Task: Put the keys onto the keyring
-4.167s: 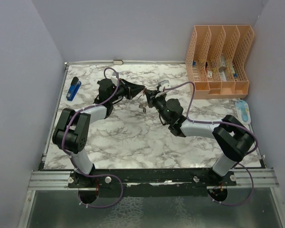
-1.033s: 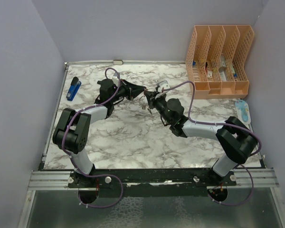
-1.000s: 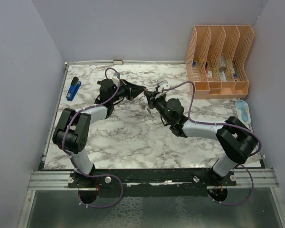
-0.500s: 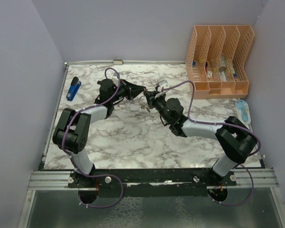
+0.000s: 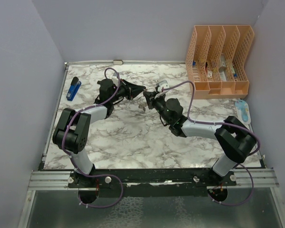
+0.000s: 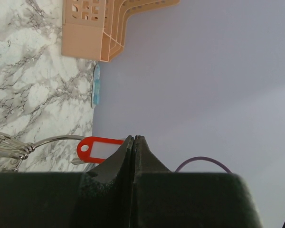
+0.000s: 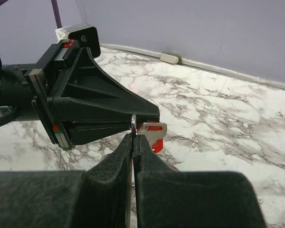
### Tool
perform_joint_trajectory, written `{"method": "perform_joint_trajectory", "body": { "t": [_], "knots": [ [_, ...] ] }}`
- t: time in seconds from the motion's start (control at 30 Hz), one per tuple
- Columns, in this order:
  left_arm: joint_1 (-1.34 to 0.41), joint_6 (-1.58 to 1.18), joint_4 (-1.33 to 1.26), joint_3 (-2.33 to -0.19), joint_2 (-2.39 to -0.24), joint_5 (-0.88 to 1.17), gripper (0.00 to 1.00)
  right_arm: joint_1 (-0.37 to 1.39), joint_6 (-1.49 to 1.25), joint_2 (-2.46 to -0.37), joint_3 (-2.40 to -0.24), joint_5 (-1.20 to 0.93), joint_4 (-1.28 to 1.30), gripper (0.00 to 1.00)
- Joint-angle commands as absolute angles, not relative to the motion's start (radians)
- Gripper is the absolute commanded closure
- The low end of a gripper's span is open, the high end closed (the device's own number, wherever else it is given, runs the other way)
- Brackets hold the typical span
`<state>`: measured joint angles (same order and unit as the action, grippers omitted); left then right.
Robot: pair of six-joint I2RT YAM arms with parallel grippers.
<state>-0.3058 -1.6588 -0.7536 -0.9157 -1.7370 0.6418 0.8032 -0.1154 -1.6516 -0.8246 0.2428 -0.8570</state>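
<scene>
Left tool (image 5: 141, 90), right tool (image 5: 149, 97) tip-to-tip

An orange file rack (image 5: 218, 59) stands on the marble table (image 5: 128, 137).

Keyring (image 6: 57, 139) and key (image 7: 153, 127) between facing fingers (image 7: 118, 161)

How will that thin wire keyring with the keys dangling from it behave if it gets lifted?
The keyring is thin wire, so probably light and slightly springy. The keys bunch loosely at one end, so they'd likely swing and slide along it.
</scene>
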Motion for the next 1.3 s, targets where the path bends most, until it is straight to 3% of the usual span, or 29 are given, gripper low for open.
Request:
{"method": "perform_joint_trajectory", "body": {
  "t": [0.0, 1.07, 1.23, 1.27],
  "knots": [
    [-0.313, -1.675, -0.815, -0.928, -1.675, 0.676, 1.0, 0.788, -0.124, -1.672, -0.804, 0.291, -0.842, 0.99],
    [-0.313, -1.598, -0.763, -0.948, -1.679, 0.661, 1.0, 0.773, -0.122, -1.613, -0.785, 0.245, -0.753, 0.99],
    [-0.312, -1.569, -0.748, -0.949, -1.687, 0.652, 0.71, 0.772, -0.135, -1.571, -0.85, 0.215, -0.6, 0.99],
    [-0.311, -1.559, -0.735, -0.956, -1.689, 0.652, 0.6, 0.769, -0.146, -1.565, -0.874, 0.212, -0.546, 0.99]
  ]
}}
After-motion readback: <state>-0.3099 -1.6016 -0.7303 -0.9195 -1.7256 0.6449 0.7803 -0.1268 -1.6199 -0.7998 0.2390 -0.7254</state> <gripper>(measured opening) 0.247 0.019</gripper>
